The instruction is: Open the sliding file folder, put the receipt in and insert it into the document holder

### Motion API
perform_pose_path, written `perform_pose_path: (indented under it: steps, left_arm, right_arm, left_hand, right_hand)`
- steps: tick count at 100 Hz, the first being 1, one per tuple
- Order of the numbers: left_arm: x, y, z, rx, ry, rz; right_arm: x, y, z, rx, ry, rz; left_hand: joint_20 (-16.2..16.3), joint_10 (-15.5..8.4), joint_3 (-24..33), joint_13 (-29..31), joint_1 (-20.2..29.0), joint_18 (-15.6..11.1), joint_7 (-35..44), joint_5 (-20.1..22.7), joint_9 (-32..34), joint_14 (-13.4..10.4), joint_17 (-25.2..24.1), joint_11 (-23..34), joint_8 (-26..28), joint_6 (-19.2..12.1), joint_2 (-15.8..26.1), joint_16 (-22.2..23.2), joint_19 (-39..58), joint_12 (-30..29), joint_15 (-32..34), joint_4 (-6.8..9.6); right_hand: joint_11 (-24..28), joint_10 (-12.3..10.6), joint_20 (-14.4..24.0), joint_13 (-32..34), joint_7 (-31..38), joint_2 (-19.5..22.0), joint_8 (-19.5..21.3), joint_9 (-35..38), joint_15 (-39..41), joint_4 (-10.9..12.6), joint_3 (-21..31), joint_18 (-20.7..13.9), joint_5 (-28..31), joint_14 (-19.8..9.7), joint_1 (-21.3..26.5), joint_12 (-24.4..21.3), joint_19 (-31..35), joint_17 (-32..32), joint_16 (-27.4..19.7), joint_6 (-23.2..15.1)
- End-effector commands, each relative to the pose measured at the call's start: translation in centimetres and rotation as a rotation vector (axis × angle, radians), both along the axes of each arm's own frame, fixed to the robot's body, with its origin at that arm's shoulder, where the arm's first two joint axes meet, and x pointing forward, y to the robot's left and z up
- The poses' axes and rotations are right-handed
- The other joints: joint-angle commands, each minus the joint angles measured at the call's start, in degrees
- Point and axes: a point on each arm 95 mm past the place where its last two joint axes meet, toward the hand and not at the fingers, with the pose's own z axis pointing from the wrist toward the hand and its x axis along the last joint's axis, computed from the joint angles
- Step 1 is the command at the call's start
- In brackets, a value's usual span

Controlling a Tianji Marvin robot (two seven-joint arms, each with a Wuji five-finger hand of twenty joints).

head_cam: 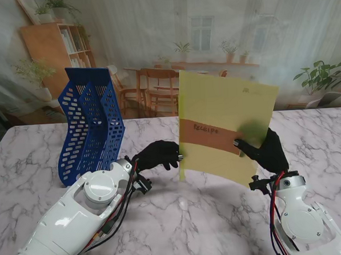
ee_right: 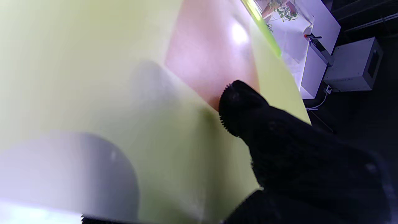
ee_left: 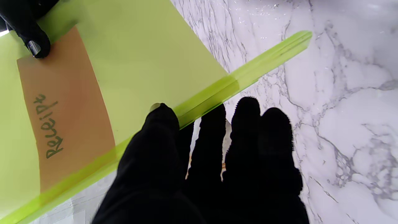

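Observation:
A yellow-green sliding file folder [head_cam: 227, 113] stands upright above the table, right of centre. The brown receipt [head_cam: 208, 134], marked "Receipt", shows through its cover. My right hand [head_cam: 266, 151] grips the folder's right edge, thumb on the front over the receipt's end. My left hand [head_cam: 157, 155] reaches the folder's left edge. In the left wrist view its thumb lies over the green slide bar [ee_left: 248, 73] and its fingers [ee_left: 245, 124] sit behind it. The blue mesh document holder [head_cam: 90, 123] stands at the far left. The right wrist view is filled by the folder [ee_right: 93, 77] and my right hand [ee_right: 295, 155].
The white marble table [head_cam: 192, 218] runs across the whole stand view. The document holder leans back and its open slots face up and to the right. Behind the table hangs a printed backdrop.

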Motion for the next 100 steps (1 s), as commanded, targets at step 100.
perform_pose_path:
  steps: [100]
  left_arm:
    - [0.7, -0.3, 2.2, 0.021, -0.049, -0.027]
  right_arm:
    - [0.8, 0.5, -2.5, -0.242, 0.110, -0.010]
  left_hand:
    - [0.3, -1.0, 1.1, 1.2, 2.6, -2.5, 6.8, 4.4, 3.4, 0.8, 0.8, 1.9, -1.5, -1.8, 1.8, 0.8, 3.2, 0.3, 2.1, 1.62]
  right_hand:
    - [-0.2, 0.0, 0.9, 2.1, 5.9, 3.4, 0.5, 0.9, 8.1, 2.6, 4.7, 0.1, 3.6, -2.1, 4.3, 0.5, 2.4, 1.5, 2.6, -7.7]
